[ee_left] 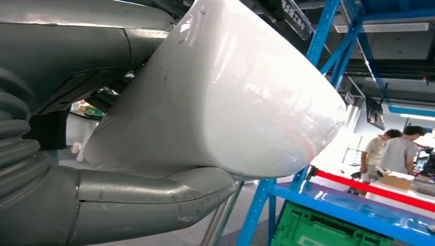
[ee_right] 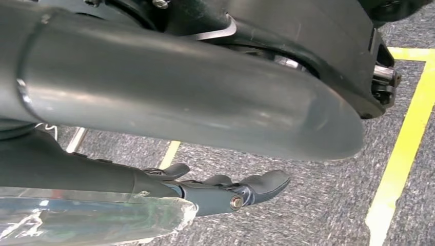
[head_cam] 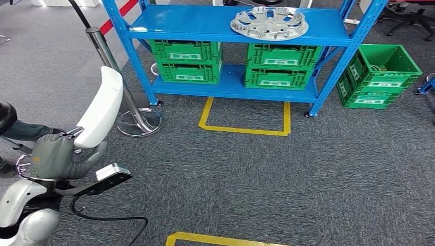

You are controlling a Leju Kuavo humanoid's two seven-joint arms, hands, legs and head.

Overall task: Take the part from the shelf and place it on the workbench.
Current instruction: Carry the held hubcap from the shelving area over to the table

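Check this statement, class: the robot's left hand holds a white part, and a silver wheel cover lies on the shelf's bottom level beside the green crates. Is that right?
One detail is wrong. The silver wheel cover lies on the shelf's top level, above the green crates, as the head view shows. The left hand does hold the white part.

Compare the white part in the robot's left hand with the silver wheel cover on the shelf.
The white part is plain, glossy and elongated with rounded ends; the wheel cover is silver, round and cut with openings. The white part stands tilted upright, gripped by the left hand, while the wheel cover lies flat on the blue shelf, untouched. Both look like smooth moulded parts.
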